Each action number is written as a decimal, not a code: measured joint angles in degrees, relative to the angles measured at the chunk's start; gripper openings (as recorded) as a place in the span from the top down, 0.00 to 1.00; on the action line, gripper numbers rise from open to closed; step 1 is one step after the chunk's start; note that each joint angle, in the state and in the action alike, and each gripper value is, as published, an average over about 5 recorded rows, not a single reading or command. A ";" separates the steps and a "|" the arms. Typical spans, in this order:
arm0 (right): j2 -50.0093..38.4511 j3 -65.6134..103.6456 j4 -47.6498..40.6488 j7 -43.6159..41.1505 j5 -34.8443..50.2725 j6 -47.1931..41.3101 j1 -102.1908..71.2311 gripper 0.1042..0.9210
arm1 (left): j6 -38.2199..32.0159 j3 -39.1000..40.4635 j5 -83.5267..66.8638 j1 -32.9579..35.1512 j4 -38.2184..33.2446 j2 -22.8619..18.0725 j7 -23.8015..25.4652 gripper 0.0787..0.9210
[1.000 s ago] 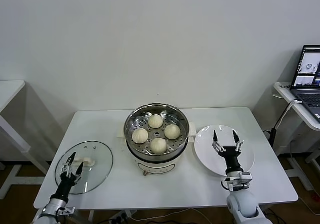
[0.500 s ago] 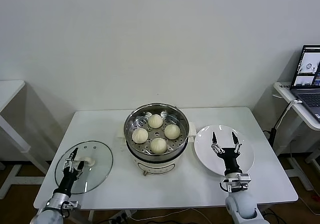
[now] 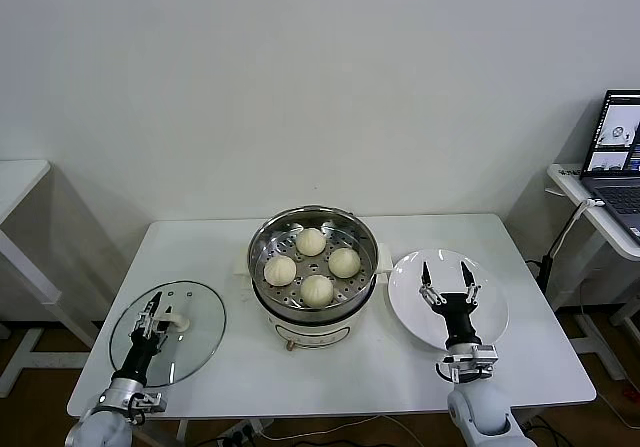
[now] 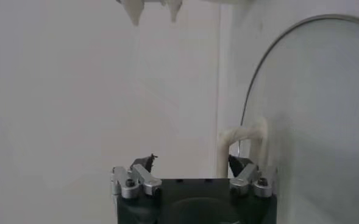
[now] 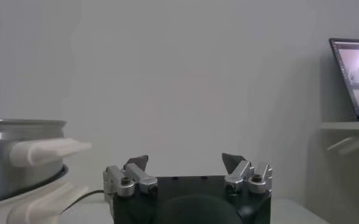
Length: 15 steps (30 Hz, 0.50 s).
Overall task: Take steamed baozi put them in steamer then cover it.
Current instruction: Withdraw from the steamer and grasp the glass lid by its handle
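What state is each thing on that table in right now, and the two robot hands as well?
Steamer: uncovered, four buns inside.
Buns: on the perforated tray, spaced apart.
Lid: flat on the table, left of the steamer.
Plate: bare, right of the steamer.
Left end effector: at the lid's handle, not yet clamped.
Right end effector: open, above the plate, holding nothing.
Laptop: open, screen lit.

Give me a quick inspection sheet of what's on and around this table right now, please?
Surface: white table.
Job's things: four baozi inside open steamer; glass cover flat on table, left.
Clutter: empty white plate, right of steamer.
Grippers: left tool at cover's handle; right tool open over plate, holding nothing.
Cables: one by side desk; others under table.
Surroundings: laptop on side desk, white wall.
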 measured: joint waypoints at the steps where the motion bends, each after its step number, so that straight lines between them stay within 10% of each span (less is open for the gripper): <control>1: 0.01 -0.02 0.03 0.03 -0.06 0.00 0.06 0.12 | 0.07 0.02 0.01 -0.14 0.29 0.03 0.13 0.35; 15: 0.61 -0.31 0.04 0.16 -1.23 0.06 0.28 0.12 | 0.01 -0.13 0.13 -0.82 2.08 -0.19 0.63 0.82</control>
